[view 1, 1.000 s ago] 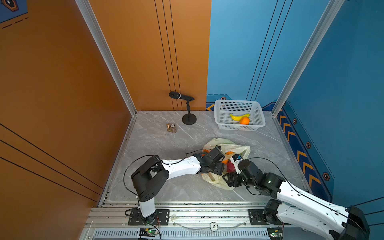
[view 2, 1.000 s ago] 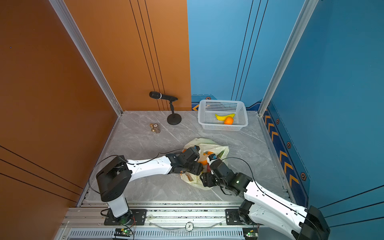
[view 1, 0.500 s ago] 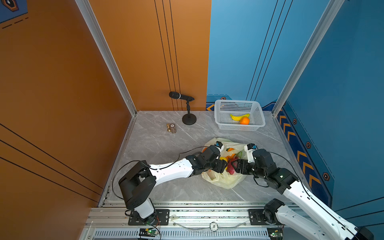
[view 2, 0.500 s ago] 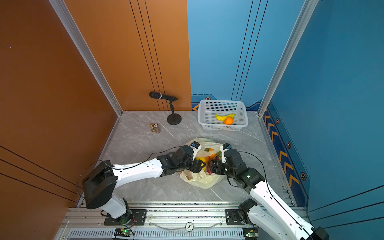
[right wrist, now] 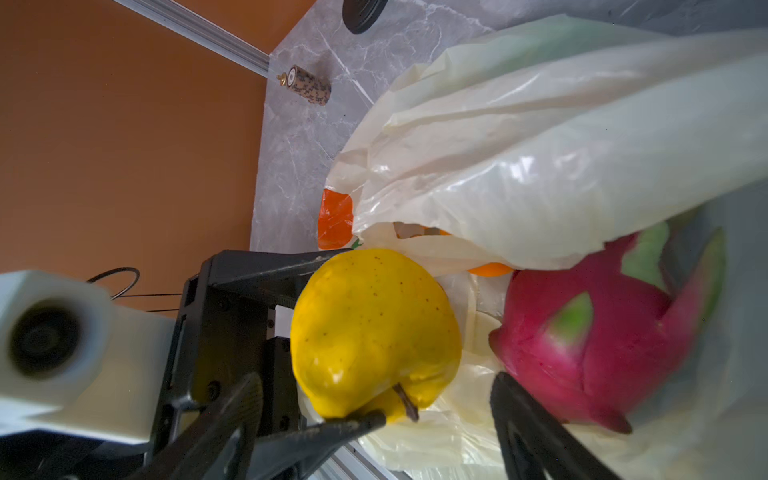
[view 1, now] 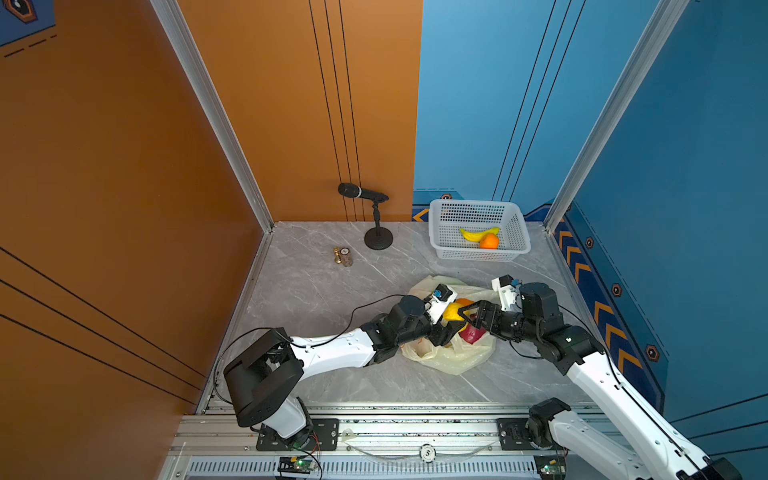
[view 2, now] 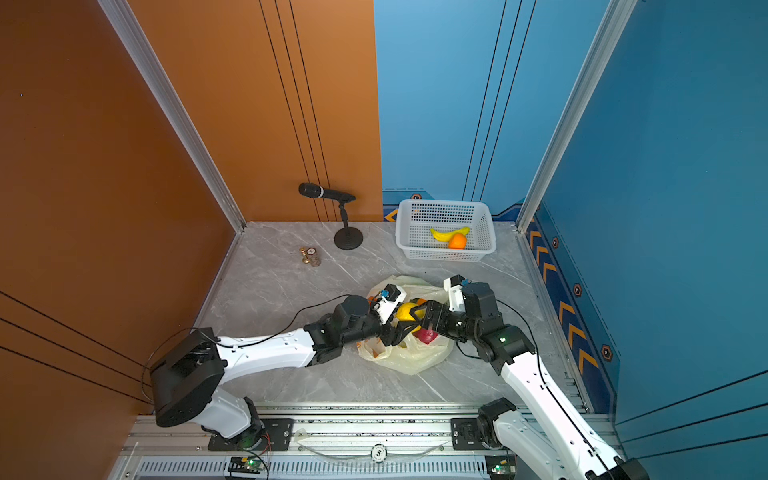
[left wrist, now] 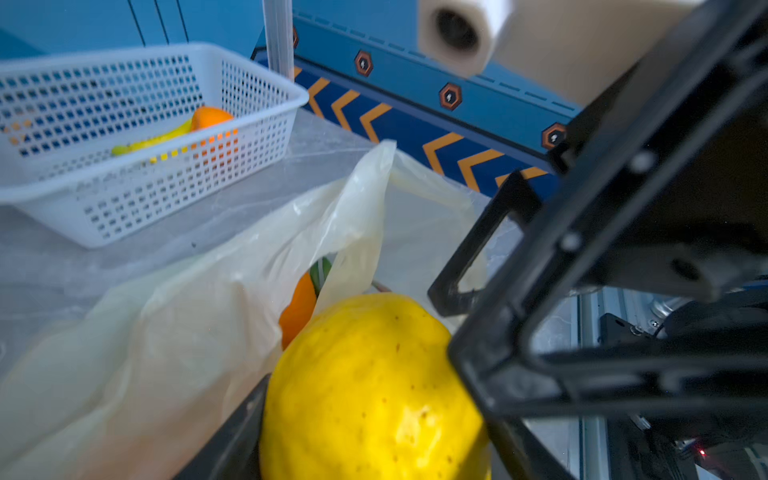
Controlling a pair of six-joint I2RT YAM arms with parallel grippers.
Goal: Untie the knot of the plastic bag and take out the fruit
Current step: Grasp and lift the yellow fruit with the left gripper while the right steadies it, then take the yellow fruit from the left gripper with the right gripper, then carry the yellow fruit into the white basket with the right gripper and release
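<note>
The left end effector [right wrist: 365, 336] is clenched on the dimpled yellow apple [right wrist: 374, 307], with one black finger above it and one below, beside its short brown stem. The right end effector [right wrist: 374, 395] faces it released, its jaws spread wide on either side of the apple's lower end. Whether they touch the apple I cannot tell.

A second ago both end effectors were low at the thin pale-yellow translucent plastic bag [view 1: 449, 357]. Now the apple is held up above the bag's mouth. The right arm has risen over the right part of the bag, and its jaws stand wider than before.

The bag lies slumped on the grey marbled counter [view 1: 316, 291] in the same spot, its mouth gaping open. Inside it rest a pink green-tipped dragon fruit [right wrist: 582, 332] and a round orange [left wrist: 297, 307].

At the back right, the white perforated plastic basket [view 1: 465, 254] holds a yellow banana [view 1: 478, 234] and a second orange [view 1: 489, 242], both where they were.
</note>
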